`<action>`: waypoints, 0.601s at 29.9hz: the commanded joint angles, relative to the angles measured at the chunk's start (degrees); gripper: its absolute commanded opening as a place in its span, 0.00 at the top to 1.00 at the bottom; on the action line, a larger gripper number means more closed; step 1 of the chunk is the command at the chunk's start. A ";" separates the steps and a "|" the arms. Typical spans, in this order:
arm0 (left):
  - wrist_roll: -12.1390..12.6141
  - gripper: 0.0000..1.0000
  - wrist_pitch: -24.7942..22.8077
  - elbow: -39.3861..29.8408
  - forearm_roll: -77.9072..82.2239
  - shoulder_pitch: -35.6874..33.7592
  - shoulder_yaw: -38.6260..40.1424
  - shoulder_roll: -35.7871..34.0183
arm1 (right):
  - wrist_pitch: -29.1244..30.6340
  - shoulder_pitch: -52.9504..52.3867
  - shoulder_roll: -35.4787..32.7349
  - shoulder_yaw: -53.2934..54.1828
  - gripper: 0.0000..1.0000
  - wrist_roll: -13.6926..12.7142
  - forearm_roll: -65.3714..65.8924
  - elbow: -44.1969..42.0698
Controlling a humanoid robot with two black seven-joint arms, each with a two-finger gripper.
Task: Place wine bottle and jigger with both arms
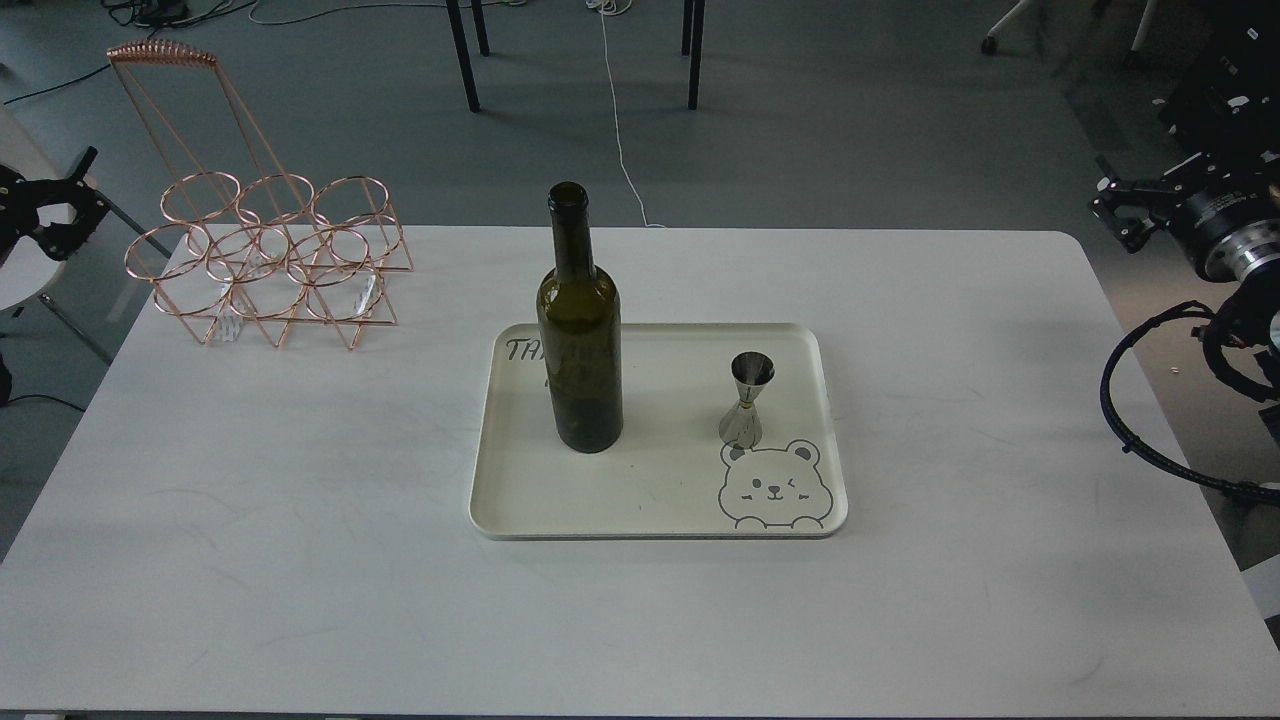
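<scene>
White worktop (300, 560) is showing wide bare stretches at left, right and front; its rounded far corners are in view, the near edge running along the bottom. Cream tray (660, 500) is sitting about centre, well apart from every worktop edge, a bear drawing on its near right corner. Copper wire rack (270, 260) is standing at the far left corner, well apart from the tray. Left gripper (60, 205) is hanging off the worktop's left side, above floor level, its fingers spread and holding nothing. Right gripper (1120, 205) is hovering beyond the right edge, pointing left, silver wrist ring behind it, black cable looping below; its fingers are spread and holding nothing. Bottle (580, 340) is standing upright on the tray's left half, dark olive glass, long neck, mouth uncorked. Jigger (745, 400) is standing upright on the tray's right half, just behind the bear, shiny steel, hourglass form, well apart from the bottle.
</scene>
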State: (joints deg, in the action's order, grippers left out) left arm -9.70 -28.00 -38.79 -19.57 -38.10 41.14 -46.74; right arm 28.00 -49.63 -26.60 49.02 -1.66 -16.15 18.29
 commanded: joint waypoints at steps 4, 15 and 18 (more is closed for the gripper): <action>0.12 0.01 0.00 0.38 0.06 0.13 -0.10 -0.20 | 0.00 0.59 0.06 -2.78 0.01 0.16 0.16 0.43; 0.74 0.02 0.00 3.98 0.41 -0.83 -0.10 -0.11 | 0.00 2.78 -7.31 -11.40 0.01 0.43 3.40 13.77; 0.39 0.02 0.00 4.16 1.20 -1.01 -0.10 -0.02 | 0.00 4.36 -12.32 -11.58 0.01 1.04 8.93 21.42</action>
State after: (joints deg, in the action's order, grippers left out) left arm -9.03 -28.00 -34.85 -18.98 -38.94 41.09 -46.75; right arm 28.01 -46.61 -34.54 37.83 -1.14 -11.88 32.98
